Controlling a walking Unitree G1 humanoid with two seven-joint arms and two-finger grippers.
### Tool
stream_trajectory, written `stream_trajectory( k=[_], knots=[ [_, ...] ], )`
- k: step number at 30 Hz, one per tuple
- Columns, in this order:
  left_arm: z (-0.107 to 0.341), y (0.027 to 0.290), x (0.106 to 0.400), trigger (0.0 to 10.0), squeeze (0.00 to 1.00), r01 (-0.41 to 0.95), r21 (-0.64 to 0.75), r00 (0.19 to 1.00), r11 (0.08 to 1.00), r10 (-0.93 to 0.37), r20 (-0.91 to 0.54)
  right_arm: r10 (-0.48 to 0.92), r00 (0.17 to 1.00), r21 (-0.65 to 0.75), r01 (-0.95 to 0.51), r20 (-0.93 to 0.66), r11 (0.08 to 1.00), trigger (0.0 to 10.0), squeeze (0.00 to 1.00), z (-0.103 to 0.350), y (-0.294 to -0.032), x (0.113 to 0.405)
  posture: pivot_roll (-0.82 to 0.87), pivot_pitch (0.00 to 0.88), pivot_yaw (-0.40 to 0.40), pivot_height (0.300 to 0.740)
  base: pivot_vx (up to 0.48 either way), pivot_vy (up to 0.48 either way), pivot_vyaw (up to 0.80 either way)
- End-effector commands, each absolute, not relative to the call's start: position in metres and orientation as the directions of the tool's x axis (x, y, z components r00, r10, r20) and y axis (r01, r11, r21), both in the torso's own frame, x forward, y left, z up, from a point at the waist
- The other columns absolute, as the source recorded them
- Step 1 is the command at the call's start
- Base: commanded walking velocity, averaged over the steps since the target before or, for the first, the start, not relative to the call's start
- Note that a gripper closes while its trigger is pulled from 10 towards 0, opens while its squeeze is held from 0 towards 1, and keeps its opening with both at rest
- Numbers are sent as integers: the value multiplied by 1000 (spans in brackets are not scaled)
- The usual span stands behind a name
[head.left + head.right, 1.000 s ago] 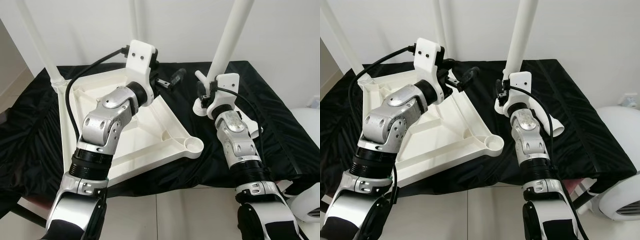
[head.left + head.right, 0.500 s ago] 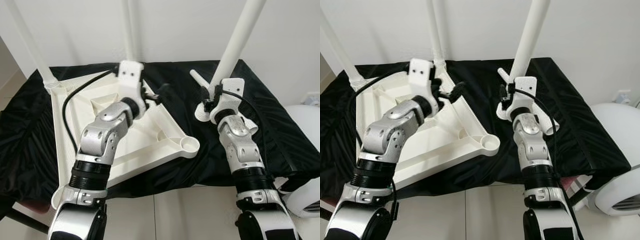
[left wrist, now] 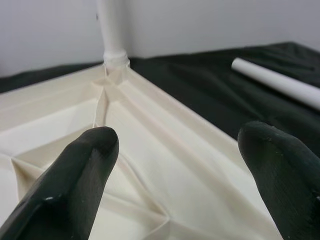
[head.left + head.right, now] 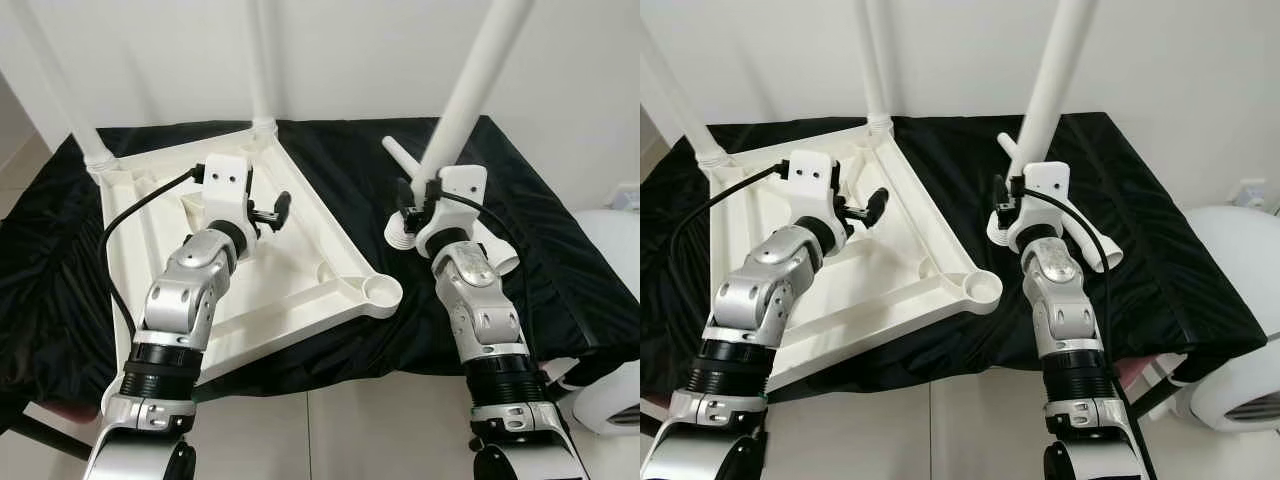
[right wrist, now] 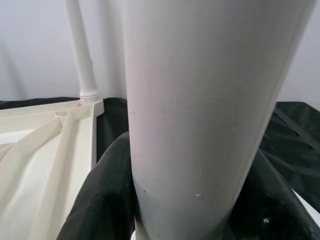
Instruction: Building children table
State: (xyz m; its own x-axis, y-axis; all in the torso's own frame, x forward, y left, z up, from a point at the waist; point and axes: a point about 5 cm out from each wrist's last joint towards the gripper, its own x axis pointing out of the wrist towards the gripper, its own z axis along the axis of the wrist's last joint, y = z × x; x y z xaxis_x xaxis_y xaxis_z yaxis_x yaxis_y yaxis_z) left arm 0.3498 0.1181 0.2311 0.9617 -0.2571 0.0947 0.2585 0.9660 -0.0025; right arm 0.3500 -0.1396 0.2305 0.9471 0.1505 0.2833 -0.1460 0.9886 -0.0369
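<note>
A white tabletop (image 4: 300, 270) lies upside down on a desk (image 4: 560, 260) draped in black cloth, toward the robot's left. Two legs stand in its far sockets: one at the left corner (image 4: 62, 90), one at the back corner (image 4: 262, 70). The near socket (image 4: 380, 291) is open. The left gripper (image 4: 268, 212) hovers over the tabletop's underside, fingers (image 3: 75, 185) spread wide and holding nothing. To the right, the right gripper (image 4: 412, 200) is clamped around a third leg (image 4: 478, 80), holding it tilted above the cloth, its threaded end near the desk. Another leg (image 4: 405, 157) lies on the cloth behind it.
</note>
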Motion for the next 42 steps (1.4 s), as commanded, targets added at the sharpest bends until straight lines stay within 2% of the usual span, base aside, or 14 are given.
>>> stream_trajectory(
  k=[1, 3, 7, 8, 10, 13, 16, 18, 21, 25, 27, 32, 36, 42],
  knots=[
    [230, 123, 349, 10000, 0, 154, -19, 981, 988, -150, 123, 171, 928, -30, -171, 331, 985, 10000, 0, 238, -137, 346, -79, 56, 30, 740, 0, 0, 0],
    [230, 126, 345, 10000, 0, 85, -25, 984, 996, -80, 156, 183, 915, -33, -184, 359, 982, 10000, 0, 242, -137, 342, -79, 55, 35, 740, 0, 0, 0],
    [233, 125, 339, 10000, 0, 74, 45, 974, 996, -82, 213, 197, 908, -43, -195, 371, 980, 10000, 0, 243, -137, 339, -80, 52, 47, 740, 0, 0, 0],
    [233, 122, 333, 10000, 0, 131, 79, 962, 988, -146, 230, 201, 904, -46, -199, 377, 979, 10000, 0, 245, -139, 337, -75, 48, 59, 740, 0, 0, 0],
    [233, 120, 332, 10000, 0, 158, 81, 956, 984, -173, 236, 203, 903, -46, -201, 379, 979, 10000, 0, 245, -140, 336, -75, 48, 59, 740, 0, 0, 0],
    [225, 108, 323, 10000, 0, 320, 146, 909, 936, -347, 232, 197, 910, -64, -187, 365, 980, 10000, 0, 242, -143, 338, -72, 48, 57, 740, 0, 0, 0],
    [217, 101, 319, 10000, 0, 410, 154, 878, 899, -435, 201, 192, 914, -66, -181, 356, 981, 10000, 0, 241, -144, 339, -72, 53, 57, 740, 0, 0, 0],
    [206, 93, 311, 10000, 0, 508, 260, 818, 821, -555, 154, 186, 918, -66, -174, 350, 983, 10000, 0, 241, -146, 339, -67, 56, 55, 740, 0, 0, 0],
    [195, 90, 306, 10000, 0, 565, 334, 777, 755, -622, 92, 183, 920, -67, -171, 346, 983, 10000, 0, 240, -148, 339, -66, 54, 57, 740, 0, 0, 0],
    [191, 89, 306, 10000, 0, 575, 357, 768, 736, -636, 73, 183, 921, -70, -170, 344, 983, 10000, 0, 240, -149, 338, -66, 50, 57, 740, 0, 0, 0],
    [180, 83, 305, 10000, 0, 647, 400, 711, 649, -703, -9, 180, 922, -78, -163, 343, 984, 10000, 0, 240, -152, 338, -70, 45, 61, 740, 0, 0, 0],
    [173, 80, 303, 10000, 0, 689, 411, 674, 597, -737, -59, 176, 922, -80, -158, 344, 984, 10000, 0, 241, -154, 338, -74, 44, 66, 740, 0, 0, 0],
    [159, 77, 297, 10000, 0, 754, 422, 605, 504, -784, -144, 168, 922, -85, -147, 349, 985, 10000, 0, 242, -158, 338, -79, 42, 73, 740, 0, 0, 0],
    [147, 72, 293, 10000, 0, 813, 395, 536, 428, -815, -219, 151, 923, -89, -127, 353, 988, 10000, 0, 243, -164, 336, -86, 43, 76, 740, 0, 0, 0]
  ],
)
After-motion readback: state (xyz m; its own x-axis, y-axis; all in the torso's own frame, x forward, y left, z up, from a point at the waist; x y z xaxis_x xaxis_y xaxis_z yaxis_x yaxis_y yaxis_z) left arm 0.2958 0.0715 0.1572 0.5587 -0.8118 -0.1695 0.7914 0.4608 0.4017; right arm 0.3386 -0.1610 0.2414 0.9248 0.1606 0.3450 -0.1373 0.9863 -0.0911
